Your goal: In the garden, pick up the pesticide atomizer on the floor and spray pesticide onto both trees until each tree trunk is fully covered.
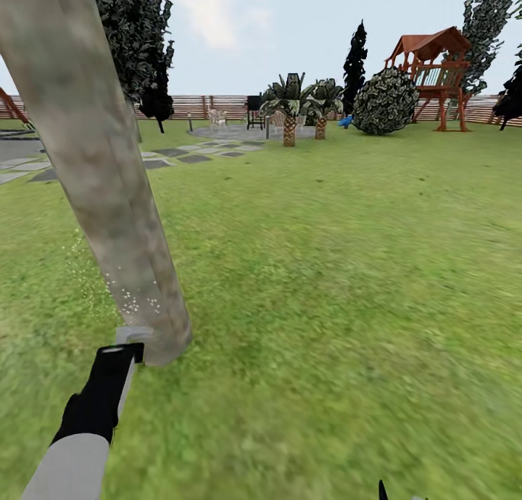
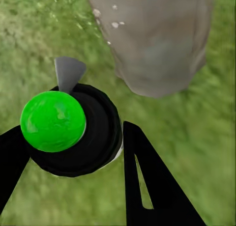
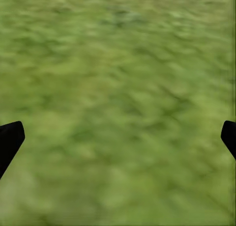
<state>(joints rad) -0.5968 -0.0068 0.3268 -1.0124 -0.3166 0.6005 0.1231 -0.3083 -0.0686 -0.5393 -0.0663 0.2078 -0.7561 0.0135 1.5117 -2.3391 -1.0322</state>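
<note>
A thick mottled grey-beige tree trunk (image 1: pixel 94 174) leans up the left of the head view from the lawn. White spray specks (image 1: pixel 134 301) dot its lower part. My left gripper (image 1: pixel 116 362) sits just in front of the trunk's base, shut on the pesticide atomizer (image 2: pixel 54 120). The atomizer has a black body, a bright green round top and a grey nozzle (image 2: pixel 69 73) that points toward the trunk (image 2: pixel 157 39). My right gripper (image 3: pixel 118 137) is open over bare grass, its black fingertips (image 3: pixel 10 137) wide apart. The second tree is out of view.
Lawn spreads to the right and ahead. Far back stand two short palms (image 1: pixel 290 109), a round leafy bush (image 1: pixel 386 101), a wooden playset (image 1: pixel 435 72), dark columnar trees (image 1: pixel 354 58) and the slat fence (image 1: pixel 196 107). Grey paving stones (image 1: pixel 174 154) lie at the left.
</note>
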